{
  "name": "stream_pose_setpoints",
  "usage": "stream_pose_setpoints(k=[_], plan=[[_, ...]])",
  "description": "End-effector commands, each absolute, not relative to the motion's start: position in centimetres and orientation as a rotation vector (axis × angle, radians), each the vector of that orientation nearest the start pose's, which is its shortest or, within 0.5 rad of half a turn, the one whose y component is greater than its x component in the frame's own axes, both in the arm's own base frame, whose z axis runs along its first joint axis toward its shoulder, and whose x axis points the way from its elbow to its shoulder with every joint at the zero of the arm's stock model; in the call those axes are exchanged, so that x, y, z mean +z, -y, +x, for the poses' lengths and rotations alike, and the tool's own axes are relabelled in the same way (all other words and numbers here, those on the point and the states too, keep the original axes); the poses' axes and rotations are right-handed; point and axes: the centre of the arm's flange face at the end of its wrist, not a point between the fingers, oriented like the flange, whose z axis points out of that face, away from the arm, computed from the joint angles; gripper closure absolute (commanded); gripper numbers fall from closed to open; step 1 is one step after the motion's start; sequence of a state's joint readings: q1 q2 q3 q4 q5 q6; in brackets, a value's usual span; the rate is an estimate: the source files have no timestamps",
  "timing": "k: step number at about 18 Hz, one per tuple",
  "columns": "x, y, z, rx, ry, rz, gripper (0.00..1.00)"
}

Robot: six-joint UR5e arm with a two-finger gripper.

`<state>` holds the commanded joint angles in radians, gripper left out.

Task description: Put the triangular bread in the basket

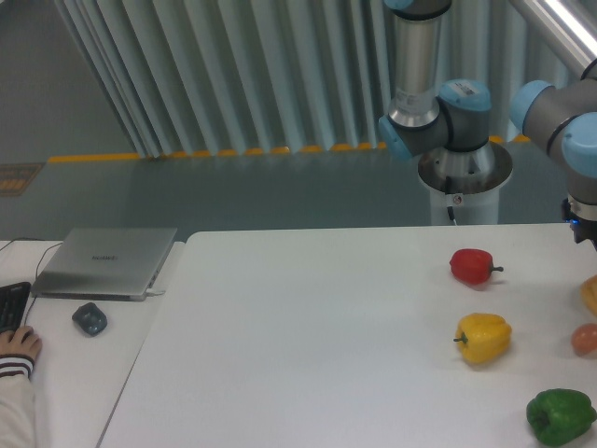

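Bread, the triangular bread, sits cut off at the table's right edge, above a pinkish ball. Open tabletop spreads left of the yellow pepper. Gripper out of frame.

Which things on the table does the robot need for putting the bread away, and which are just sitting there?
Needed: triangular bread, only partly in view at the right edge. No basket is visible.

Just lying about: red pepper, yellow pepper, green pepper, pinkish ball, laptop, mouse.
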<state>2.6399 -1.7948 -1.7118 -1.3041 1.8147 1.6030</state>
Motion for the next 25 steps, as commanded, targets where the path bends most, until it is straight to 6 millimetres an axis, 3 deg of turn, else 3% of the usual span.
stream_pose_setpoints(k=[3,9,19,21,23,25], plan=[[31.7,-36.1,-43.1,-0.063,-0.859,-3.275,0.00],[31.3,-35.4,-43.7,-0.076,-0.825,-3.278,0.00],[27.8,-35.9,-45.0,-0.066,-0.818,-3.285,0.00],[27.6,-36.1,-44.9,-0.068,-0.827,-3.285,0.04],[27.3,-36.1,-45.1,-0.070,-0.829,-3.285,0.27],[27.2,-36.1,-45.1,-0.074,-0.835,-3.284,0.30]])
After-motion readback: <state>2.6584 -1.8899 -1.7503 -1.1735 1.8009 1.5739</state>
